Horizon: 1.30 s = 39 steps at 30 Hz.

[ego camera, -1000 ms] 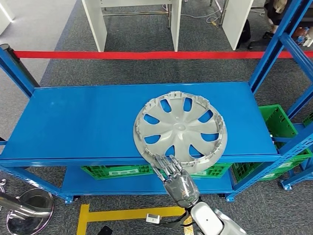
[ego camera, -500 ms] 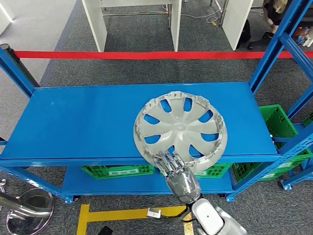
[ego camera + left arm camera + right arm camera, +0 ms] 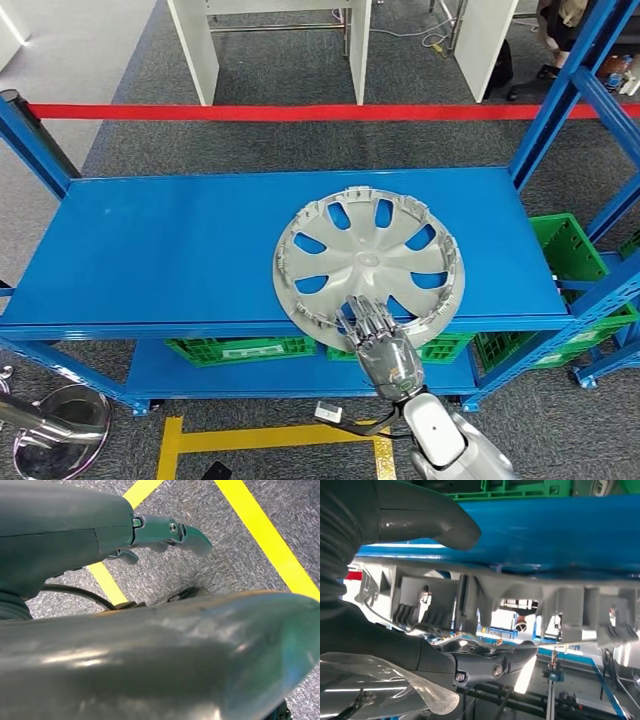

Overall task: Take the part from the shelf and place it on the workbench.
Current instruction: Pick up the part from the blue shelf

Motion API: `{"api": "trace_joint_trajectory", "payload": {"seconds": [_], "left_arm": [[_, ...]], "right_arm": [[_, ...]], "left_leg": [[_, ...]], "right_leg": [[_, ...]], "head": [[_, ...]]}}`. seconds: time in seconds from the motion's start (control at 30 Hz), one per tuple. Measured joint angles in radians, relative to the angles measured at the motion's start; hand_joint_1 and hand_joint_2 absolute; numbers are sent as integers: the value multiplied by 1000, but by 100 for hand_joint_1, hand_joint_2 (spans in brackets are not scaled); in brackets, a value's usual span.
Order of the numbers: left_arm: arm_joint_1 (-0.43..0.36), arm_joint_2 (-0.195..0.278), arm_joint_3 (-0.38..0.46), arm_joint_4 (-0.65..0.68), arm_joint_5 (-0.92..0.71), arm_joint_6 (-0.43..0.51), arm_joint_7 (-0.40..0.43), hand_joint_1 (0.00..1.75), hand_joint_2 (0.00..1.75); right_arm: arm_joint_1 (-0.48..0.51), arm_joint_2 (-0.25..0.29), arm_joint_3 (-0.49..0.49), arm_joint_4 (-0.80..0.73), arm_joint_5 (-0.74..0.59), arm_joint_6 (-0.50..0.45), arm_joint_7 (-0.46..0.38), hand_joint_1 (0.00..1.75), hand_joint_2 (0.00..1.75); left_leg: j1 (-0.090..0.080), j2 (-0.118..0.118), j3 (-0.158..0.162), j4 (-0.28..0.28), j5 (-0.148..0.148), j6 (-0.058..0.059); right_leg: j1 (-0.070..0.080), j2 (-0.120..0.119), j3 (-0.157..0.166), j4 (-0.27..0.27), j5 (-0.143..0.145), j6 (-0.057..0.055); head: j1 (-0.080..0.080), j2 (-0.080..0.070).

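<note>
Reaching over the near rim of the part (image 3: 369, 269), a silver wheel cover lying flat on the blue shelf (image 3: 151, 250) right of the frame's centre, the right hand (image 3: 381, 345) is at the pick-up step. Its fingers (image 3: 367, 316) lie spread on the cover's overhanging lower edge; the right wrist view shows the thumb on one side of the ribbed rim and the fingers on the other, apart and not yet clamped. The left hand (image 3: 113, 535) hangs over grey floor with yellow lines, fingers loosely extended, holding nothing. Next, I judge, the right hand must close across the rim, then lift the cover level so it clears the shelf edge before carrying it to the desk.
</note>
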<state>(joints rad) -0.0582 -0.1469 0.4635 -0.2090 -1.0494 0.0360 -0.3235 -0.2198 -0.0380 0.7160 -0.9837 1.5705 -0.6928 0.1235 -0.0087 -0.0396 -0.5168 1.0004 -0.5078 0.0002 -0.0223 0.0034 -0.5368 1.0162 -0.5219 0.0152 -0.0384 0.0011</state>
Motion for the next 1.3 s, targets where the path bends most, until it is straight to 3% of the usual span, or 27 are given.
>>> {"api": "trace_joint_trajectory", "payload": {"seconds": [0.37,0.4,0.5,0.53,0.73,0.97,1.17,1.3], "left_arm": [[-1,0,0,0,0,-3,1,0,0],[-1,0,0,0,0,-4,2,0,0],[-1,0,0,0,1,-4,4,0,0],[-1,0,0,0,2,-4,5,0,0],[0,0,1,0,10,-3,6,0,0],[1,0,8,0,16,4,0,0,0],[4,0,21,0,27,11,-6,0,0],[7,0,28,0,32,14,-6,0,0]], "right_arm": [[-30,8,2,58,0,-2,20,0,175],[-33,9,2,65,0,-4,20,14,175],[-43,15,1,92,-1,-12,18,144,175],[-47,18,1,102,-2,-13,18,175,175],[-54,31,-7,111,0,-16,26,175,175],[-29,20,8,-4,0,-14,92,175,175],[-39,-60,87,-220,0,-14,225,175,175],[-62,-117,126,-340,0,-14,240,175,175]], "left_leg": [[0,0,0,0,0,0],[0,0,0,0,0,0],[0,0,0,0,0,0],[0,0,0,0,0,0],[0,0,1,0,0,0],[0,0,0,1,0,0],[0,0,-1,1,0,0],[0,0,-2,1,0,0]], "right_leg": [[0,0,0,0,0,0],[0,0,0,0,0,0],[0,0,0,0,0,0],[0,0,0,0,0,0],[0,0,1,0,0,1],[0,0,0,0,1,1],[0,0,-1,0,1,1],[0,0,-1,0,1,1]], "head": [[0,0],[0,0],[0,0],[0,0],[0,0],[0,0],[0,0],[0,0]]}}
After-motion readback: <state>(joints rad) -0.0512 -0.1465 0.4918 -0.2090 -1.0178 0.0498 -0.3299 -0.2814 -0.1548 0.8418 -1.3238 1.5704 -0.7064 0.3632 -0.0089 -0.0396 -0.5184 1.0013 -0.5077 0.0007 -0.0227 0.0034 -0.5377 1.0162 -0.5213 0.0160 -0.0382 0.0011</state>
